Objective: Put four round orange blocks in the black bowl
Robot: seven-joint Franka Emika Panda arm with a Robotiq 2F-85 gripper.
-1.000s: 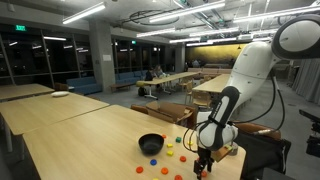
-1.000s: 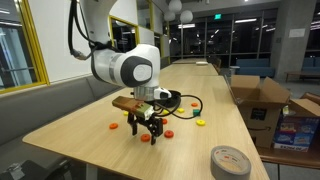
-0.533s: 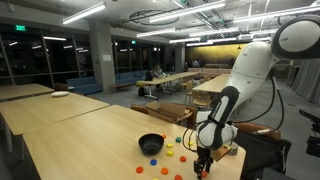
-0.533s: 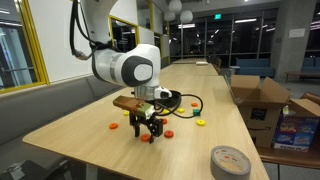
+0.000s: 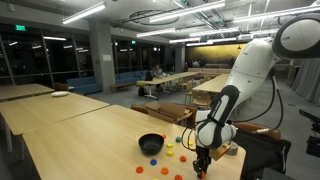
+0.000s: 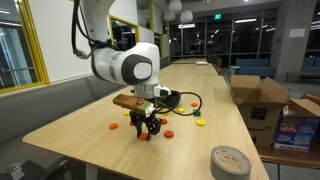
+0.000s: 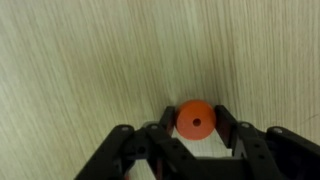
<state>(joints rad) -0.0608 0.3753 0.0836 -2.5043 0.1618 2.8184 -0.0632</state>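
Observation:
In the wrist view a round orange block (image 7: 196, 119) with a small centre hole lies on the wooden table, and my gripper (image 7: 196, 120) is closing on it, one finger (image 7: 170, 120) at each side. In both exterior views the gripper (image 5: 203, 168) (image 6: 148, 131) stands low over the table, pointing straight down. The black bowl (image 5: 150, 144) (image 6: 170, 98) sits on the table a short way from it. Other orange blocks (image 6: 167, 133) (image 6: 114, 127) lie loose on the table around the gripper.
A small yellow piece (image 6: 201, 123) lies beside the bowl. A grey tape roll (image 6: 230, 161) rests near the table's front corner. Cardboard boxes (image 6: 262, 100) stand beside the table. The table edge (image 6: 70, 150) runs close to the gripper.
The jaws are drawing together from wide open onto the orange block. The arm itself has stayed in place.

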